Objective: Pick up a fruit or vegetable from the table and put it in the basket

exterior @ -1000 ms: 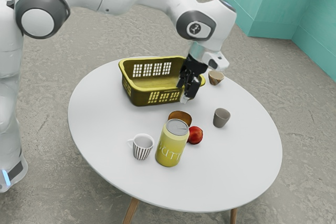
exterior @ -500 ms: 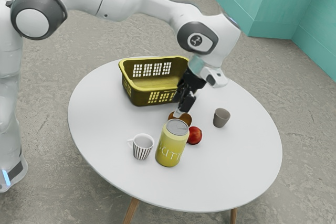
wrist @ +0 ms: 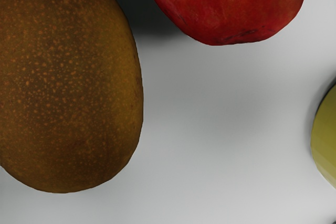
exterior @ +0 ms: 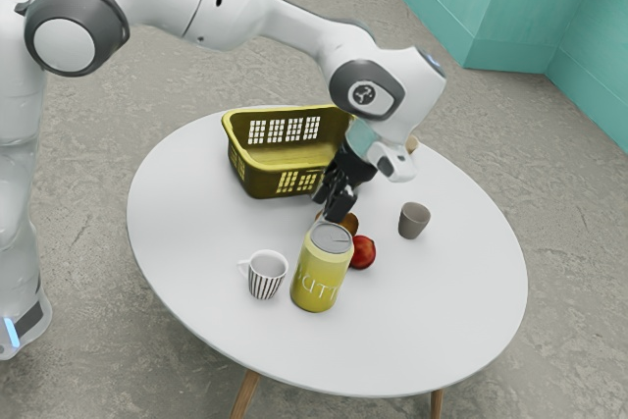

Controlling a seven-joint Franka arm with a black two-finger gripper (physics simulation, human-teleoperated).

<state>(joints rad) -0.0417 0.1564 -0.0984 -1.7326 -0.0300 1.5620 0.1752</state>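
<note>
My gripper [exterior: 336, 211] is low over the table in the exterior view, its tips at the brown fruit [exterior: 348, 224], which is partly hidden behind the gripper and the yellow can. How its fingers stand cannot be made out. In the wrist view the speckled brown fruit [wrist: 68, 87] lies large and close under my hand, with the red fruit [wrist: 231, 3] a short gap away. The red fruit [exterior: 363, 252] rests beside the can in the exterior view. Behind the gripper stands the yellow basket [exterior: 278, 166], with no fruit visible in it.
A large yellow can [exterior: 321, 277] stands close in front of the fruits; its edge [wrist: 326, 135] shows in the wrist view. A striped mug [exterior: 265, 276] is to the can's left in the exterior view, and a grey cup [exterior: 413, 221] to the right of the fruits.
My hand has come down from beside the basket toward the brown fruit, moving left in the exterior view. Over the last half second the red fruit has shifted very slightly; the basket has stayed put.
</note>
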